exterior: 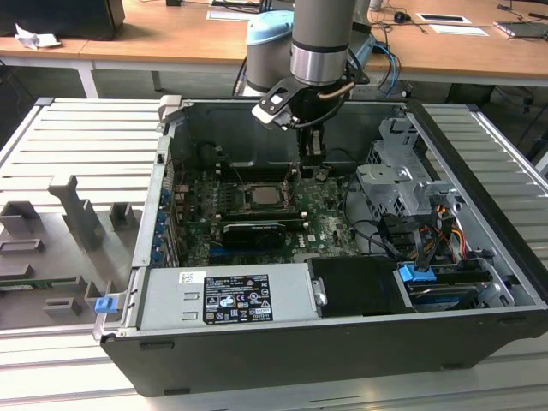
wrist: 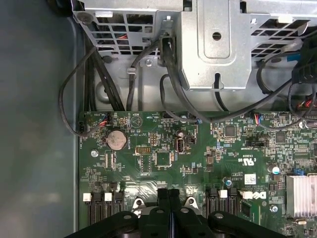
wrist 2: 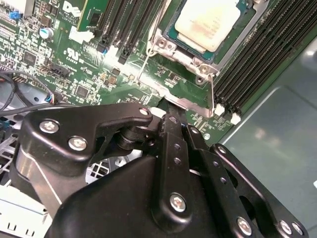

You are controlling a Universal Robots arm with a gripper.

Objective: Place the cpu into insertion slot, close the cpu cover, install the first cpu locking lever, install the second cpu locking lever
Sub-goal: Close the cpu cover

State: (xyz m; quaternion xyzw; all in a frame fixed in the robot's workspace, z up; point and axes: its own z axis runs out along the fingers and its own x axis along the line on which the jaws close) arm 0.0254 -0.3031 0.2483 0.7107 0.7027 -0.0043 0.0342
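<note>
already seated, the cpu (wrist 2: 210, 22) wants its cover (wrist 2: 185, 102) pushed down evenly; fingers (wrist: 162, 198) closed together just beside it.

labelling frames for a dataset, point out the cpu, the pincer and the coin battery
cpu (wrist 2: 210, 22), second wrist view, middle of its pale top face
pincer (wrist: 168, 192), first wrist view, between its two fingertips
coin battery (wrist: 117, 140), first wrist view, centre of the disc
</note>
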